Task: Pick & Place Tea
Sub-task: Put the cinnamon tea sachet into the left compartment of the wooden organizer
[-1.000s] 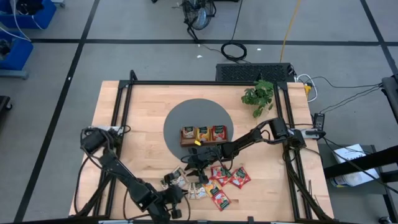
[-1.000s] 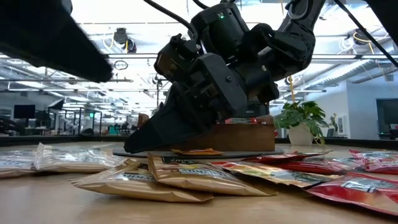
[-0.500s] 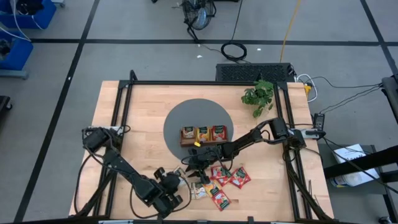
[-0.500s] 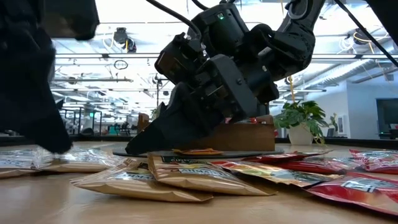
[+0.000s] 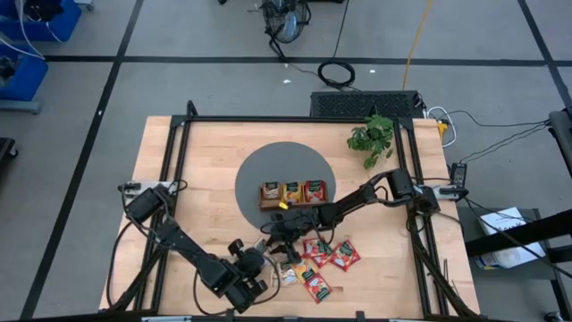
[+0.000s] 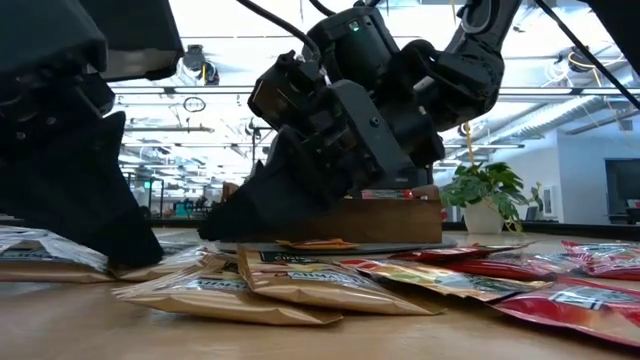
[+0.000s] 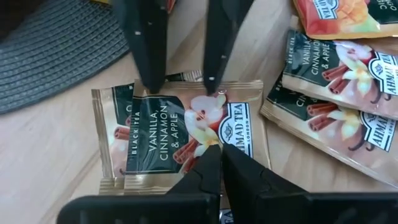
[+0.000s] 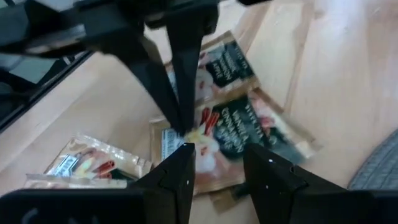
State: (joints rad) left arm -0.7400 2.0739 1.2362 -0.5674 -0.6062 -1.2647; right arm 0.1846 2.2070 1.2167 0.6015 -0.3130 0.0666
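Beside the wooden tray (image 5: 292,193), both grippers meet over one beige tea sachet (image 7: 186,134): left gripper (image 7: 217,163) jaws closed, right gripper (image 8: 214,163) jaws apart.

Both arms (image 5: 192,259) matte black w/ black cables; dark wedge-shaped fingers (image 7: 146,43).

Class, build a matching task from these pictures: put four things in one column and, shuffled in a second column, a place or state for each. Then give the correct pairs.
Things
1. left hand
2. right hand
3. wooden tray
4. potted plant

Places or states
A. on the round grey mat
B. fingers apart, over a beige vanilla, cinnamon and apple sachet
C. far right corner of the table
D. fingertips together, over that same sachet

Pairs: 1-D, 2-B, 3-A, 4-C
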